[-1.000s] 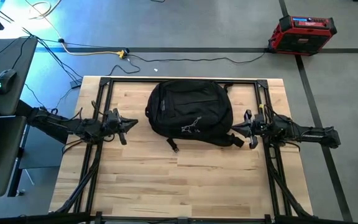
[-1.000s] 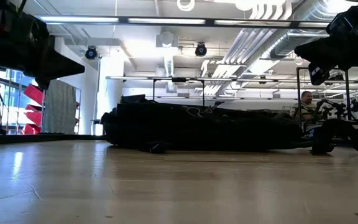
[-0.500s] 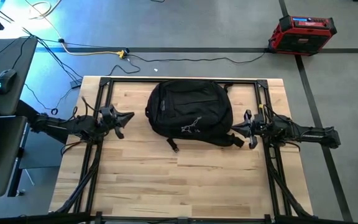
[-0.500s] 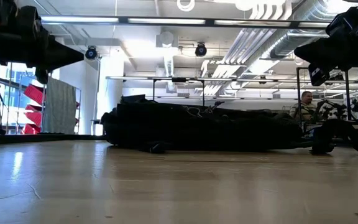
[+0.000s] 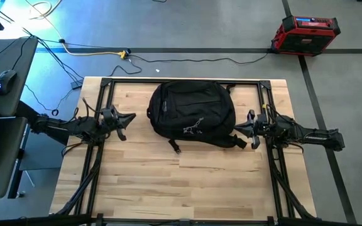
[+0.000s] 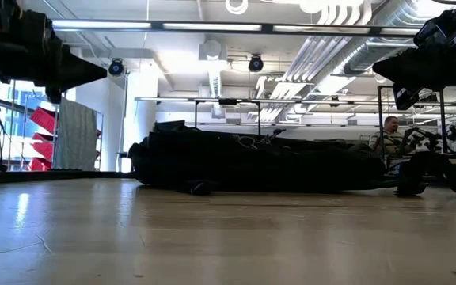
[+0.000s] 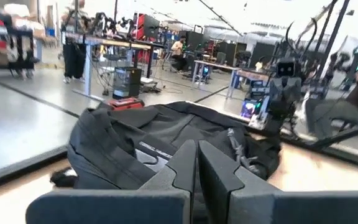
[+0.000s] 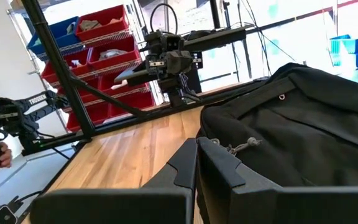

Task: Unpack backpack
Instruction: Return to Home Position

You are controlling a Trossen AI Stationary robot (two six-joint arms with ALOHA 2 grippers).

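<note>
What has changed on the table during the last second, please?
The left end effector drew back a little, away from the backpack, and levelled out, holding nothing. The backpack and the right end effector stayed where they were.

Matt black cloth backpack (image 5: 190,110), pale smooth wooden table (image 5: 168,182) with a faint sheen

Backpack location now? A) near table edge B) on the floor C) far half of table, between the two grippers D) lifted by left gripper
C: the backpack lies flat on the table, in its far half, left gripper and right gripper flanking it.
</note>
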